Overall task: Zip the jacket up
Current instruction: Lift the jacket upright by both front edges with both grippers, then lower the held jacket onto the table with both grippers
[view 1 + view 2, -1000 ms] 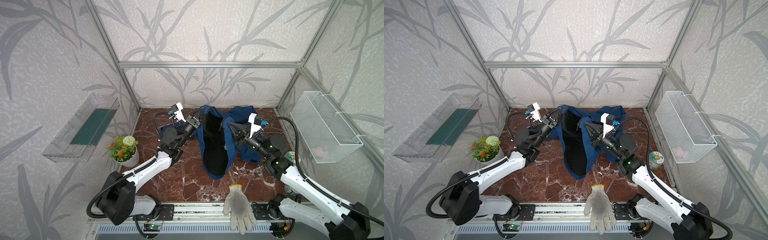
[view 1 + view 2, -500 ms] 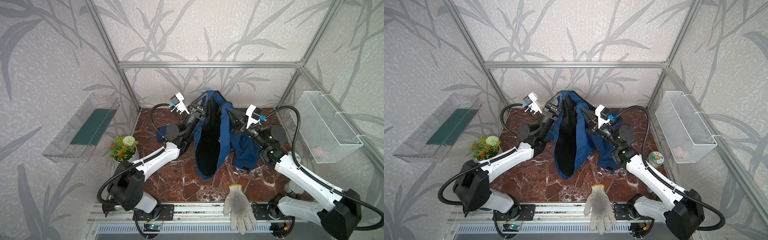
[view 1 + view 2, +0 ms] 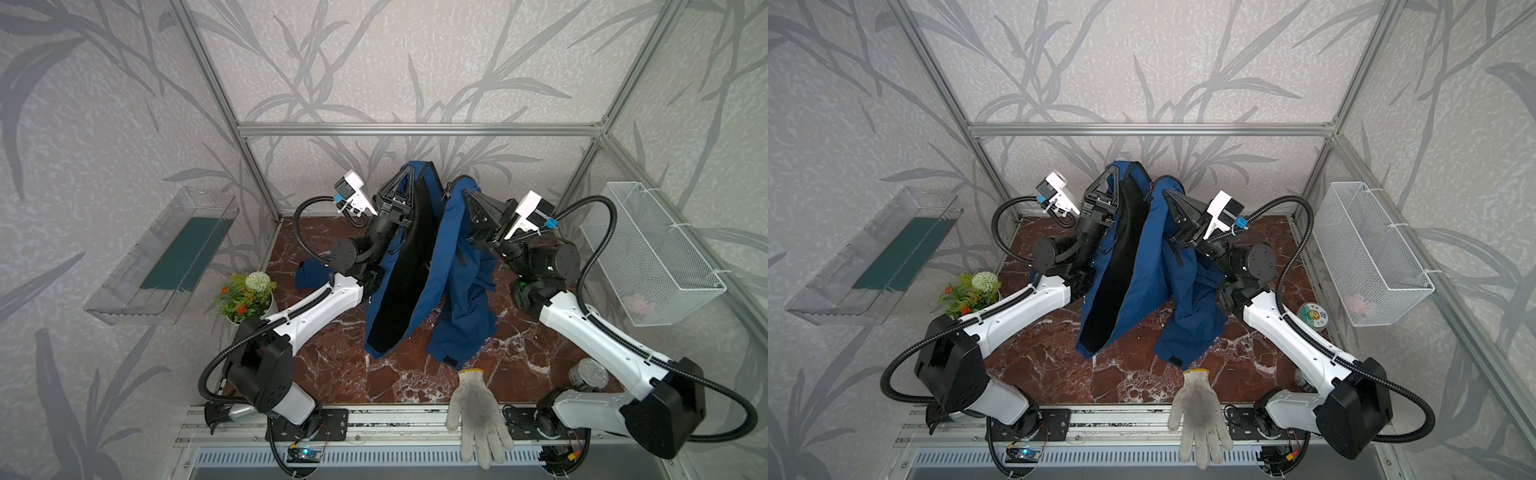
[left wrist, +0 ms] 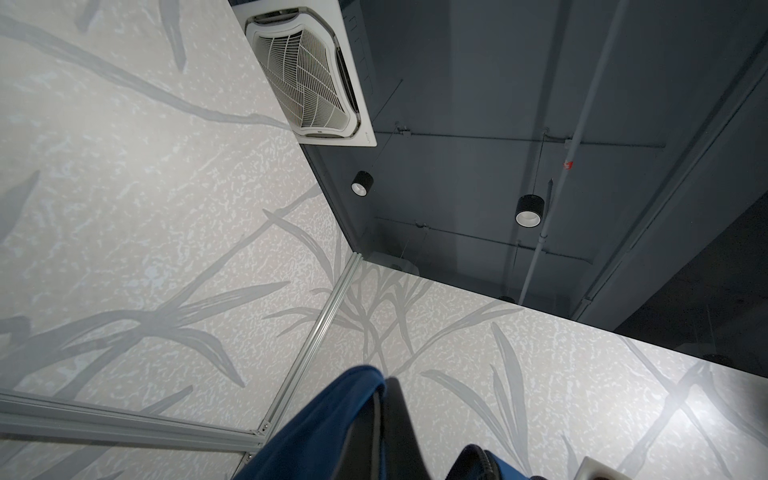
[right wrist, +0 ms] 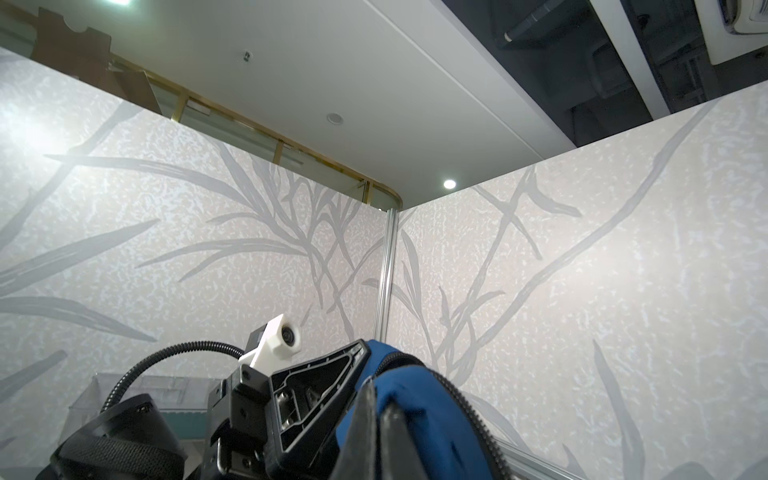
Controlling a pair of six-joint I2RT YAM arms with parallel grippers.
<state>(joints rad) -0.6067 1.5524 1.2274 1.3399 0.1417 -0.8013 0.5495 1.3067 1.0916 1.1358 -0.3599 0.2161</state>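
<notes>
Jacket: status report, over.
Left pincer and right pincer both shut on jacket. Jacket held up, front open, unzipped. Glove in front, close to jacket, not blocking.

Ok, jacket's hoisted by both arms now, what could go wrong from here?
1. The left gripper and right gripper pinch only the top edge of the jacket; the fabric might slip out.
2. The front hangs open, black lining showing, so the zipper sides may be hard to align.
3. A dangling sleeve ends close to the glove at the table edge and could drag it.
</notes>
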